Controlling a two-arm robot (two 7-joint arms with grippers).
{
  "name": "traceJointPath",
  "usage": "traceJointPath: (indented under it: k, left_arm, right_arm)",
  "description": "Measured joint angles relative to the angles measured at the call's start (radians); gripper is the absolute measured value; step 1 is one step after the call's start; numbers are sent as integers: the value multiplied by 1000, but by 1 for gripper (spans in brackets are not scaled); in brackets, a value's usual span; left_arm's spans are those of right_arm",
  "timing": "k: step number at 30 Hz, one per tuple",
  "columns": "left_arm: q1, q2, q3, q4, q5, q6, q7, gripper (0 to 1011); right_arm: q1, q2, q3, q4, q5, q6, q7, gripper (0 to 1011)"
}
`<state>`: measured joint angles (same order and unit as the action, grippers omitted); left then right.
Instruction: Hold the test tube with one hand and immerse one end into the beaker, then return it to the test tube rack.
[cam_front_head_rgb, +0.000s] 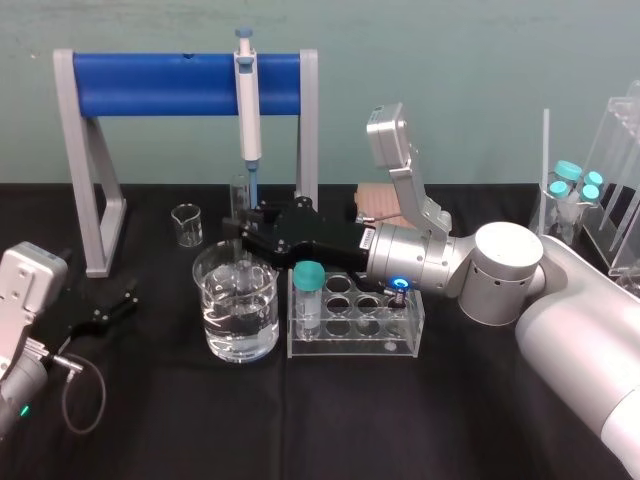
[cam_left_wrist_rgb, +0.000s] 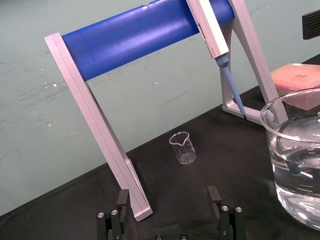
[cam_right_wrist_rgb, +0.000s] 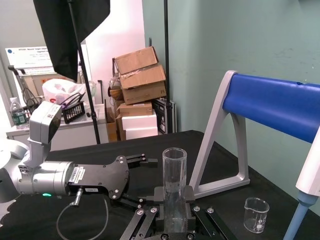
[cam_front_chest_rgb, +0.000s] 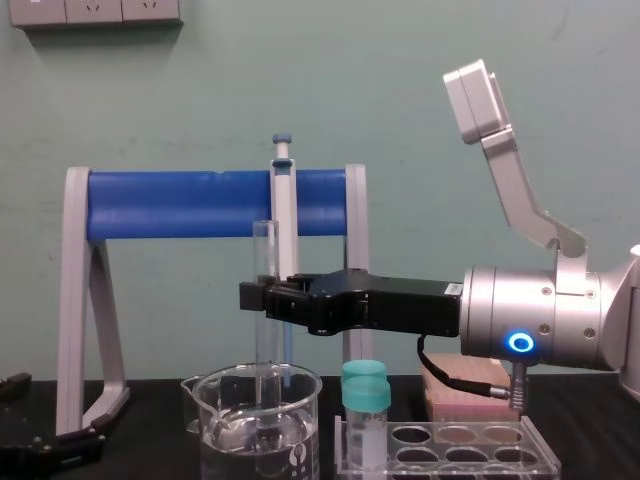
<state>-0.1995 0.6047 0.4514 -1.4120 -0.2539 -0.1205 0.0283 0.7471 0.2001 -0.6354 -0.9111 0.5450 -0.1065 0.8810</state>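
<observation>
Step in hand: the dip. We judge the immersion to be under way, with the return to the rack not yet begun.
Right gripper (cam_front_chest_rgb: 266, 297): clamped on the test tube (cam_front_chest_rgb: 264, 250) at about mid-length, directly above the beaker (cam_front_chest_rgb: 225, 430).
Test tube: upright, with its open end up. Its round end is inside the beaker and appears to reach the water.
Next move: we would lift straight up until the round end clears the beaker's rim. Then we would carry the tube to the rack (cam_front_head_rgb: 350, 345) and lower it into a free hole, keeping it upright and clear of the vials (cam_front_head_rgb: 308, 290).
Beaker: clear water, roughly half full.
Rack: just right of the beaker. Two teal-capped vials stand in the holes nearest the beaker, and the other holes look free.
Small beaker (cam_front_head_rgb: 186, 225): behind the beaker and to its left — empty.
Left gripper (cam_front_head_rgb: 125, 300): low, left of the beaker, fingers apart and holding nothing.
</observation>
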Motion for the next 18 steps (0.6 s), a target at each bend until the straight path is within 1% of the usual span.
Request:
traceJointPath:
  k: [18]
  left_arm:
    - [0,0,0,0,0,0,0,1000]
  right_arm:
    - [2,-2,2,4,1,-2,0,225]
